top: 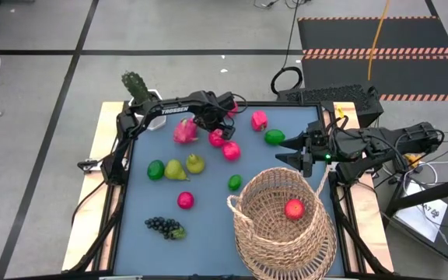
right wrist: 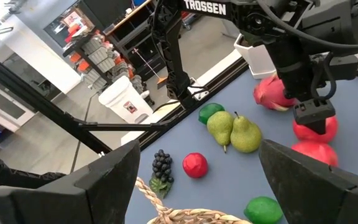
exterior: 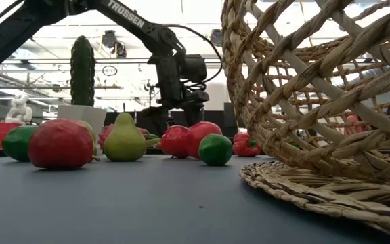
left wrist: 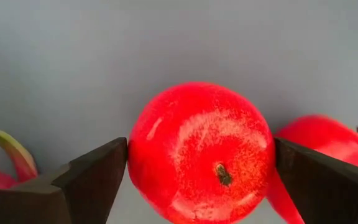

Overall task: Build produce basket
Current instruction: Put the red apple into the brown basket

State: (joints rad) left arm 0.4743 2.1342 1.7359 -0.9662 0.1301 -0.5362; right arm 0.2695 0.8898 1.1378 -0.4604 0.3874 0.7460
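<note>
Sitting on the blue tabletop (top: 208, 210) toward its far edge, among pink and red fruit: a red apple (left wrist: 201, 152), stem end up, squarely between the wide-open, empty fingers of the left gripper (left wrist: 201, 180), each fingertip just beside a flank. Waiting at the right edge, open and holding nothing: the right gripper (top: 290, 149), farther off. Standing at the near right corner with one red fruit inside: the basket (top: 247, 218); beyond the table, grey floor.

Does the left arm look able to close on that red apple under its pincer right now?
Probably yes. The left pincer stands open with a finger on each side of the red apple; nothing sits between fingers and fruit. A second red fruit lies close beside one finger and might get nudged.
</note>
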